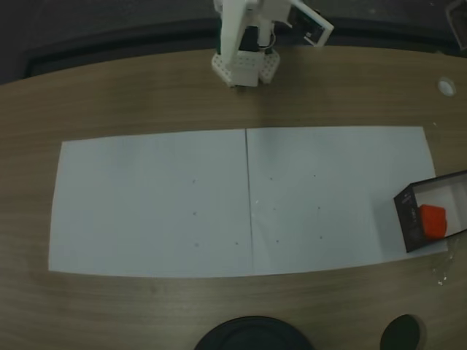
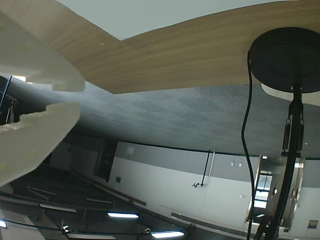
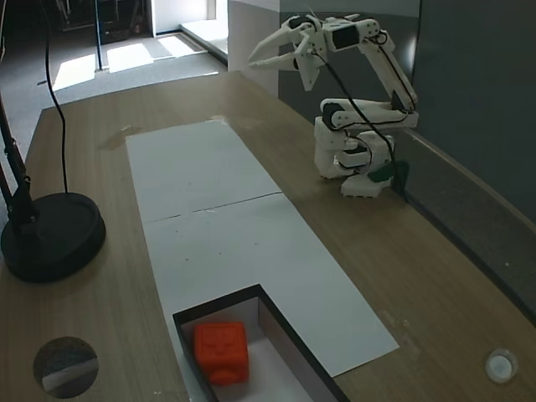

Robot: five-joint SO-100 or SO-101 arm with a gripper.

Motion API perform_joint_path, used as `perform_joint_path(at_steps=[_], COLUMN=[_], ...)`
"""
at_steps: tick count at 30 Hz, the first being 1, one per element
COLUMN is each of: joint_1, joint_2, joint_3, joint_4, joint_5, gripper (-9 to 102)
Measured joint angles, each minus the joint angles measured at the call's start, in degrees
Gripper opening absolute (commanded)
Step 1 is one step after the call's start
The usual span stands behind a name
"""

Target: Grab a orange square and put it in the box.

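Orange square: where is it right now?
The orange square lies inside the box, bottom centre in a fixed view, at the white paper's near end.

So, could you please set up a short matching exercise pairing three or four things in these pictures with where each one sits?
Things:
1. small bright orange-red block
2. shallow black-walled box
3. white robot arm's gripper
4. round black lamp base

Places:
A. raised in the air, fingers apart
B. on bare wood beside the paper
C. inside the box
D. on one end of the white paper sheets

Pairs: 1-C, 2-D, 3-A, 4-B
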Motion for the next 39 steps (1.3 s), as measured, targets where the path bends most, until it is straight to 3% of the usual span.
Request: perform_joint_path(at_steps=[15, 20, 24, 28, 39], joint_1=[0.97, -0.26, -6.06, -9.76, -10.11], joint_2=[0.18, 2.64, 7.73, 12.30, 12.30], joint_3=[28.56, 39.02, 46.05, 46.58, 43.95], joint_4=[-24.43, -29.00, -26.19, -17.23, 6.06], joint_5=[0.53, 9.58, 10.81, 7.21, 4.75], gripper=[0, 0, 0, 0, 0])
